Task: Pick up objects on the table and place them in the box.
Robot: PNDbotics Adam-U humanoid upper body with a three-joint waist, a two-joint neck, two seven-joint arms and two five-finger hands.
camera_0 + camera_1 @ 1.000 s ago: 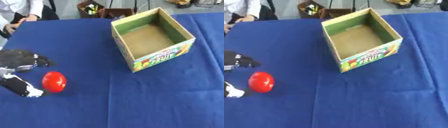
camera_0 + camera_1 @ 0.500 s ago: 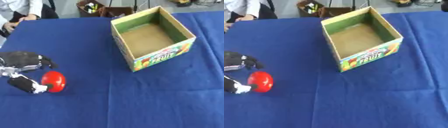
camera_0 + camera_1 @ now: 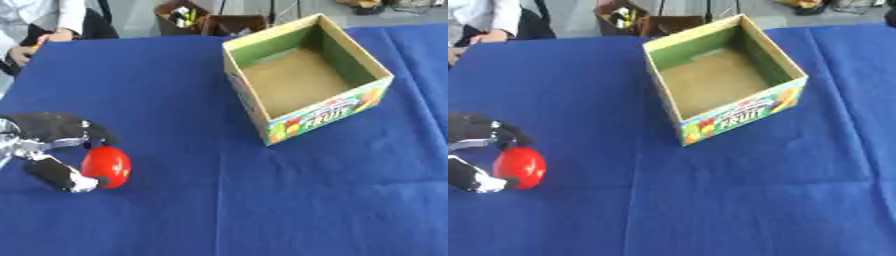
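Note:
A red round fruit (image 3: 107, 167) lies on the blue cloth at the left. My left hand (image 3: 48, 131) comes in from the left edge and reaches it, still wide open: the dark fingers (image 3: 94, 136) are at its upper left, and the thumb (image 3: 59, 175) is at its lower left side. The fruit still rests on the cloth. The open cardboard box (image 3: 325, 117), with FRUIT printed on its front wall and nothing inside, stands at the upper right, well away from the hand. My right hand shows in neither view.
Blue cloth (image 3: 227, 210) covers the whole table. A person's hands (image 3: 26, 46) rest at the far left corner. Beyond the far edge a brown crate (image 3: 185, 14) of small items stands on the floor.
The left hand's thumb and fingers have closed in on the red fruit from the left. The fruit has stayed about where it was.

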